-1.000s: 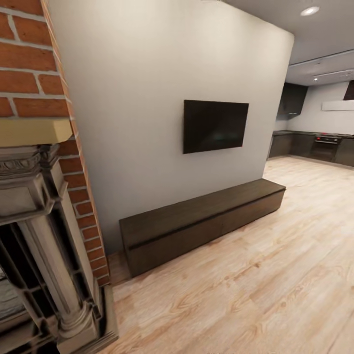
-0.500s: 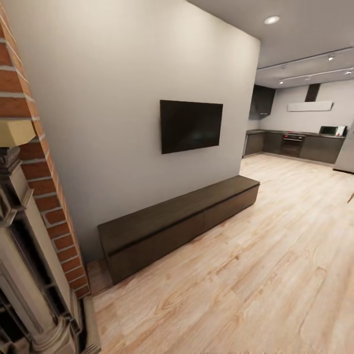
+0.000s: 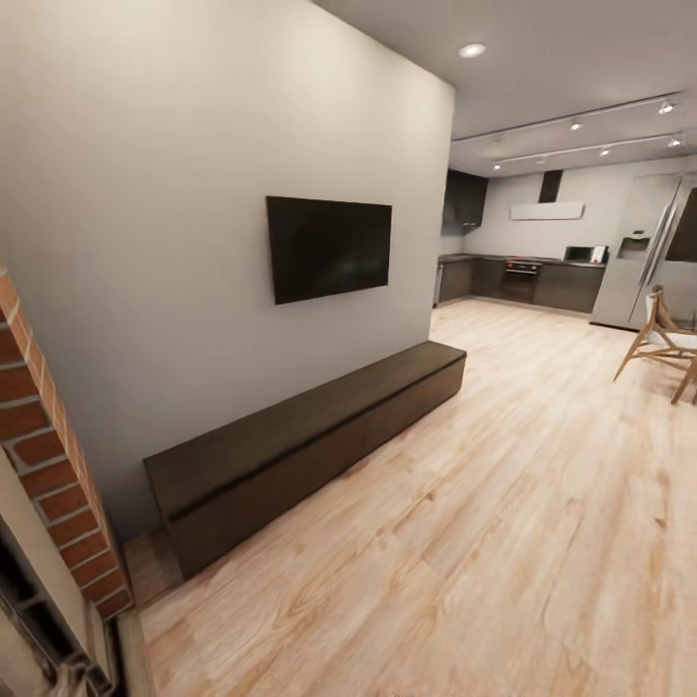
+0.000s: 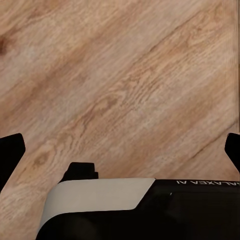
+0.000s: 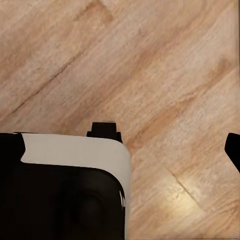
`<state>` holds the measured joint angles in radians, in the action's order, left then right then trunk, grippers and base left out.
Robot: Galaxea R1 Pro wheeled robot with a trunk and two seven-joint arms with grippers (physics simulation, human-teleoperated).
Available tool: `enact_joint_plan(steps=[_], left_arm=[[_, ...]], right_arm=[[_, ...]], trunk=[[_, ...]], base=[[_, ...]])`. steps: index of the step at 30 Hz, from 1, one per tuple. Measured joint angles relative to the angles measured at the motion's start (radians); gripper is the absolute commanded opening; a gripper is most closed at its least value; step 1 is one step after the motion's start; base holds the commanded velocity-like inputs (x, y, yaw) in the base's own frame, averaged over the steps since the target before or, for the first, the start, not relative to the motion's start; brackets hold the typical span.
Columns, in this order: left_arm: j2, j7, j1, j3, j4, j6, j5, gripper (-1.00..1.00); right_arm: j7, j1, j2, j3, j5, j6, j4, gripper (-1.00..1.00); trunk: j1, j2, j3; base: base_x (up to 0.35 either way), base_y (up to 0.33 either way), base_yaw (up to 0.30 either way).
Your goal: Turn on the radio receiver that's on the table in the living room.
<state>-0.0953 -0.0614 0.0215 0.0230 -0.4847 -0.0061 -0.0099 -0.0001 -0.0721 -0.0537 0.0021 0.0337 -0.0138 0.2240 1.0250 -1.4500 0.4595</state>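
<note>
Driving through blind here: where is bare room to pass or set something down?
Bare: the wood floor between the low dark bench and the wooden chair; the bench top too. Crowded: the brick fireplace corner.

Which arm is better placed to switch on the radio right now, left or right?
Neither yet. The head view looks along a wall with a TV and a long dark bench, toward a kitchen. Both wrist views look down at wood floor. Pick an arm once the radio comes into sight.
</note>
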Motion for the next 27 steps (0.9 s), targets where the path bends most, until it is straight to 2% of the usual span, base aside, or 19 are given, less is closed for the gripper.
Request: enact_joint_plan(steps=[27], left_arm=[[-0.001, 0.000, 0.000, 0.000, 0.000, 0.000, -0.001, 1.00]], right_arm=[[0.002, 0.000, 0.000, 0.001, 0.000, 0.000, 0.000, 1.00]], trunk=[[0.000, 0.000, 0.000]], base=[[0.000, 0.000, -0.279]])
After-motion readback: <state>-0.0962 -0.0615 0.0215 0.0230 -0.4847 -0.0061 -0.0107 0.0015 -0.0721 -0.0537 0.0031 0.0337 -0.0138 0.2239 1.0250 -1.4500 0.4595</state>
